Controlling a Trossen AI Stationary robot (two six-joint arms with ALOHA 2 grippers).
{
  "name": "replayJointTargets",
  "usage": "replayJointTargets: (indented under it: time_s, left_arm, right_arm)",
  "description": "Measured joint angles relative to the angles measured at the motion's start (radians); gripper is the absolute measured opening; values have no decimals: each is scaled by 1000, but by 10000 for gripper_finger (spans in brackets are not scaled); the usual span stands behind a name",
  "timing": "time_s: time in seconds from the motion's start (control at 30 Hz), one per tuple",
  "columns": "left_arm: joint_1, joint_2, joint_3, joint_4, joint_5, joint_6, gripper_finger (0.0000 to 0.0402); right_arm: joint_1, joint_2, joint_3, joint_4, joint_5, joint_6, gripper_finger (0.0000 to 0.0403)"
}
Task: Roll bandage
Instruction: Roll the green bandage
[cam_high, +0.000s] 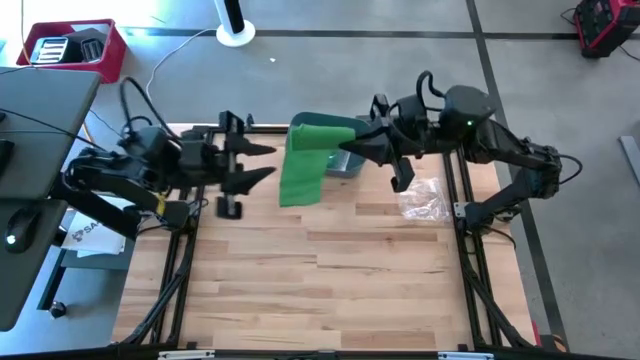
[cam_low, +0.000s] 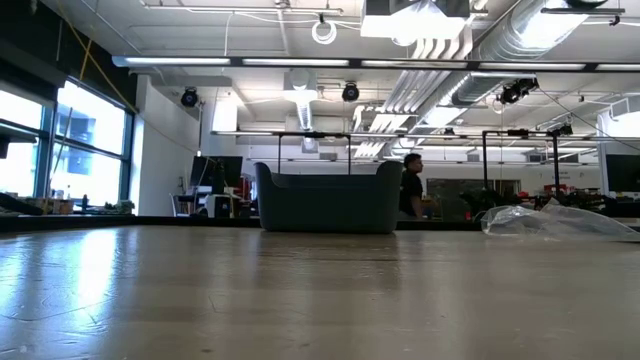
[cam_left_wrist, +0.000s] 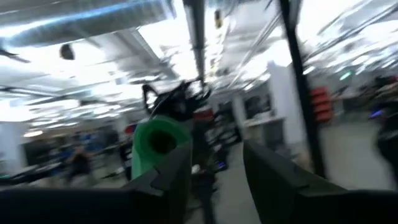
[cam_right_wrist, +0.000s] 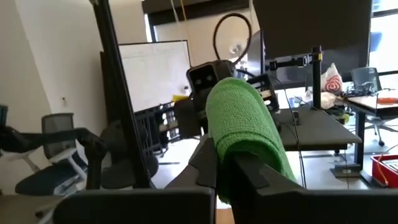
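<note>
Jaws of the right gripper (cam_high: 352, 143) clamp the green woven bandage roll (cam_high: 305, 160); left gripper (cam_high: 262, 163) beside it, jaws open.

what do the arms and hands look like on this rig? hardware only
Both arms are dark, near-black jointed links mounted at the table's side rails. Left arm carries looped black cables and a small yellow mark low on one link. Right arm has a black cable loop and a green indicator light on its wrist housing. Left hand and right hand each have two dark, tapered, angular fingers.
</note>
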Motion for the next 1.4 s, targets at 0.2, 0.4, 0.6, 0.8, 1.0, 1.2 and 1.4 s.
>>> replayJointTargets:
  time_s: [0.2,0.4,0.6,0.8,1.0,1.2,1.4]
  left_arm:
    - [0,49,22,4,-157,84,177]
    - [2,70,22,5,-188,78,186]
    - [2,89,22,10,-201,80,186]
    - [3,97,23,-1,-237,-5,186]
    - [3,94,23,-33,-272,-188,186]
    - [10,79,23,-86,-271,-331,186]
    - [14,75,23,-114,-276,-387,186]
  right_arm:
    - [-10,0,0,-9,4,32,6]
    - [-10,1,0,-50,12,32,6]
    - [-10,4,0,-61,16,32,6]
    - [-9,12,1,-111,40,24,6]
    - [-9,12,1,-135,75,-12,6]
    - [-9,13,1,-164,106,-28,6]
    - [-9,14,1,-174,111,-46,6]
